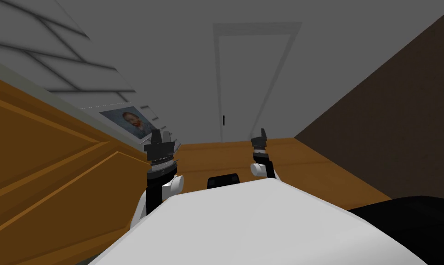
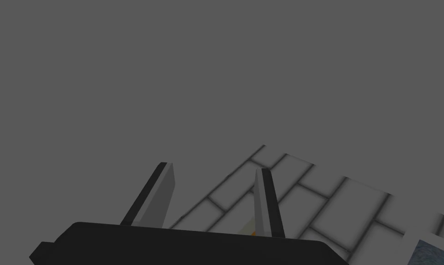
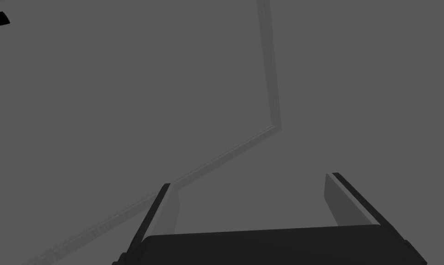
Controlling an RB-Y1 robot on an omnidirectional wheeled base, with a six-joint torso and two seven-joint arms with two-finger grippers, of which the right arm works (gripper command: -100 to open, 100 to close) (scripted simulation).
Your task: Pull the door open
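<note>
Two empties: left claw (image 1: 161,134) and right claw (image 1: 261,133) both spread wide, door (image 1: 255,78) well ahead (approach stage). Next, drive closer, reach the dark handle (image 1: 224,120).

The left gripper (image 1: 160,133) is wearing a black ribbed wrist (image 1: 160,152) with a silver ring (image 1: 162,167), a rounded white forearm (image 1: 172,184) sitting at its 6 o'clock — the right gripper (image 1: 261,132) is looking alike. Each is carrying two thin grey fingers (image 2: 162,198), dark-edged, on a black box (image 2: 193,246).

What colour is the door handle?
The door handle is black, on a plain grey door. It shows best in the head view.
</note>
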